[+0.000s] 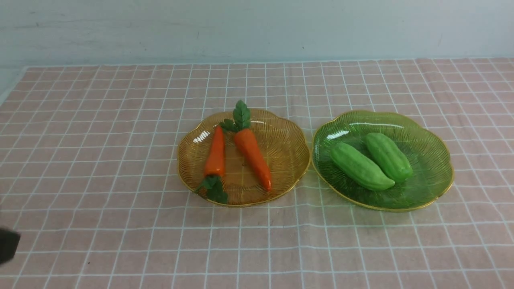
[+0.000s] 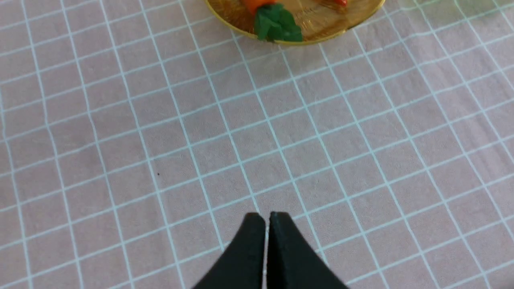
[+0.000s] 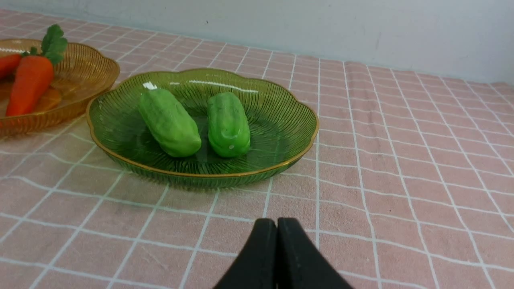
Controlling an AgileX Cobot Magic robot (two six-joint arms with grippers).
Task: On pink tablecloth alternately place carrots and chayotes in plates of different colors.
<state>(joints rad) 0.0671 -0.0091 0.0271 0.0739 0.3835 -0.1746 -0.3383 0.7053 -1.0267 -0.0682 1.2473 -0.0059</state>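
Two orange carrots [image 1: 215,154] [image 1: 253,154] with green tops lie in the amber-yellow plate [image 1: 289,152] at the centre of the pink tablecloth [image 1: 100,140]. Two green chayotes [image 1: 359,166] [image 1: 388,156] lie side by side in the green plate [image 1: 433,160] to its right. My left gripper [image 2: 267,216] is shut and empty over bare cloth, well to the left of the amber plate. My right gripper [image 3: 277,222] is shut and empty, low over the cloth in front of the green plate [image 3: 281,120]. A dark part of the left arm [image 1: 8,245] shows at the front view's left edge.
A pale wall [image 1: 257,28] runs along the cloth's far edge. The cloth's left edge [image 1: 12,88] shows at the far left. The two plates sit close together, rims nearly touching.
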